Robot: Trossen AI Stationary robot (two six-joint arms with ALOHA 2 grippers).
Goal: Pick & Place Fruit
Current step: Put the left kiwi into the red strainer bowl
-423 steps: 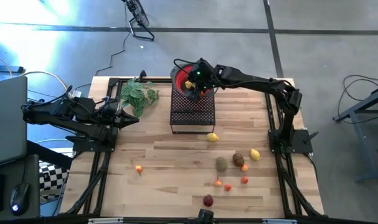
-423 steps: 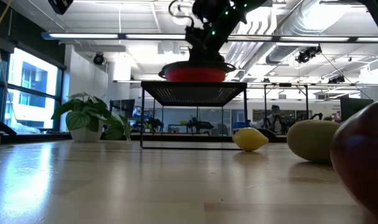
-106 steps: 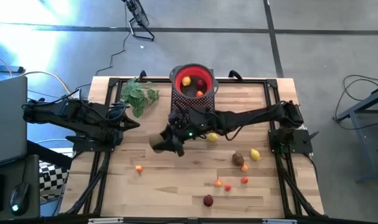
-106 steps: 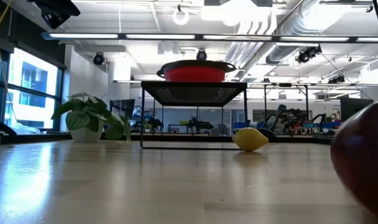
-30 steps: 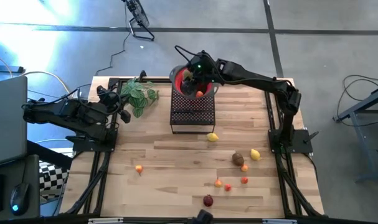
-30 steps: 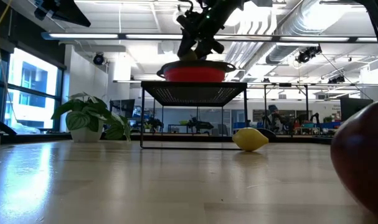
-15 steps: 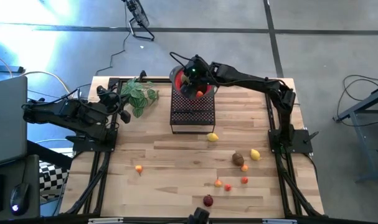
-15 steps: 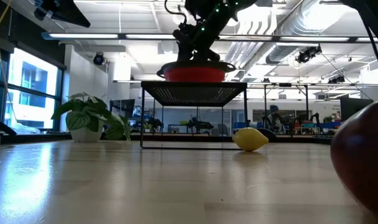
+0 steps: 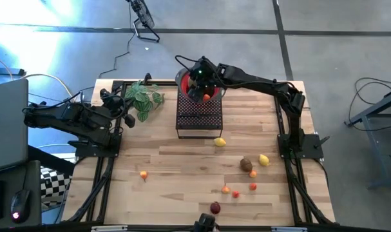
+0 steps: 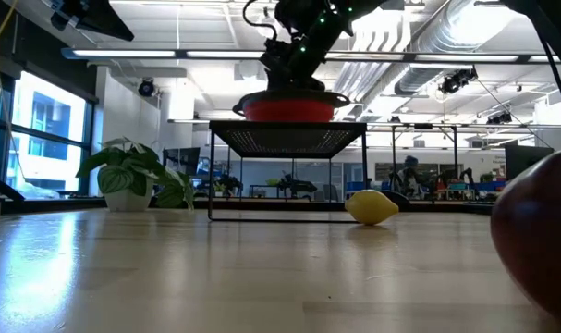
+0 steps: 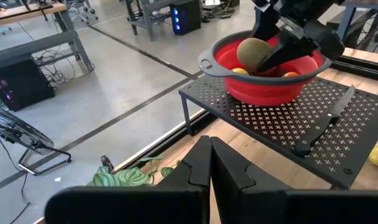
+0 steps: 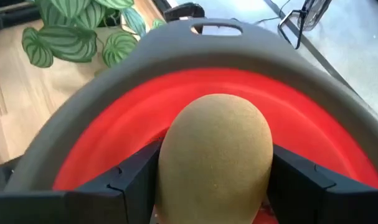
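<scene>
The right tool (image 9: 196, 82) fills the red bowl's (image 9: 183, 87) mouth; bare table (image 9: 176, 174) lies in front.

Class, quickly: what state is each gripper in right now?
Left gripper: shut, holding nothing, near the plant.
Right gripper: shut on the olive fruit, over the red bowl.

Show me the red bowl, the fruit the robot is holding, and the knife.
red bowl (image 11: 266, 87), left wrist view, outer wall.
olive-green fruit (image 12: 217, 155), right wrist view, its middle.
knife (image 11: 311, 140), left wrist view, black handle.
</scene>
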